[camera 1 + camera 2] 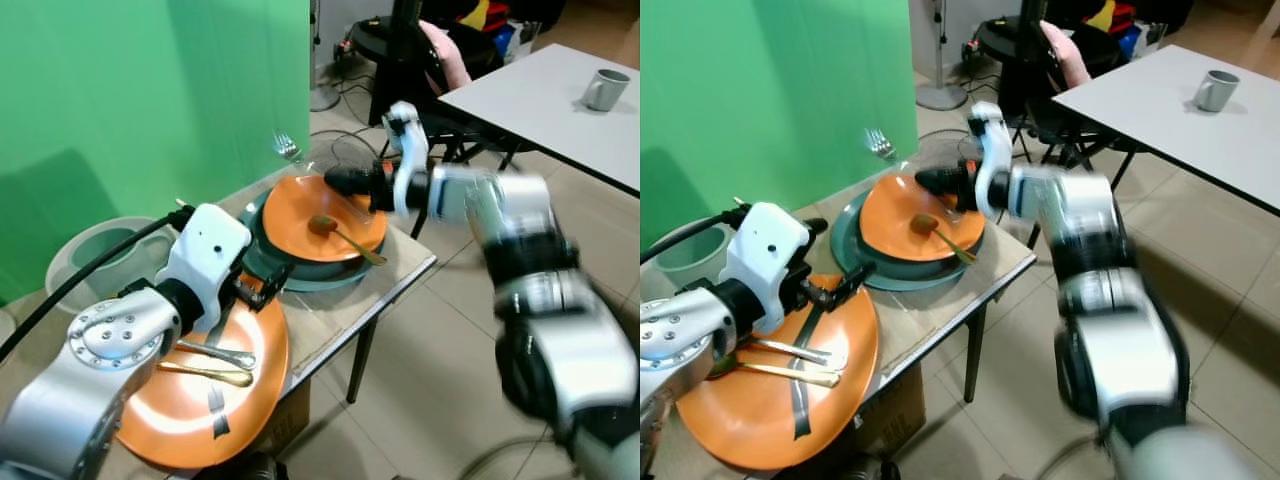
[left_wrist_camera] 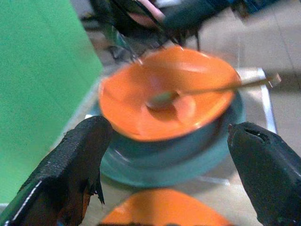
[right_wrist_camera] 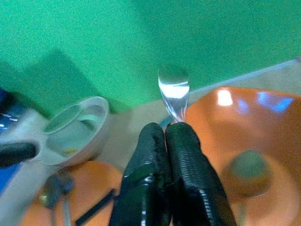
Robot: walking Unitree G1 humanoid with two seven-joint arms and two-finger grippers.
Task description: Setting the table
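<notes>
While I watch the orange bowl (image 1: 322, 215):
Right gripper (image 1: 336, 180): clenched on a fork (image 3: 173, 92), above the bowl's far rim.
Left gripper (image 2: 174, 160): released, near the bowl.
Spoon (image 1: 340, 233): inside the bowl.

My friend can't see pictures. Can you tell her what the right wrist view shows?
The right hand pinches a shiny fork by its handle against a green wall. An orange plate with a spoon lies beside it, and a pale bowl sits farther off.
</notes>
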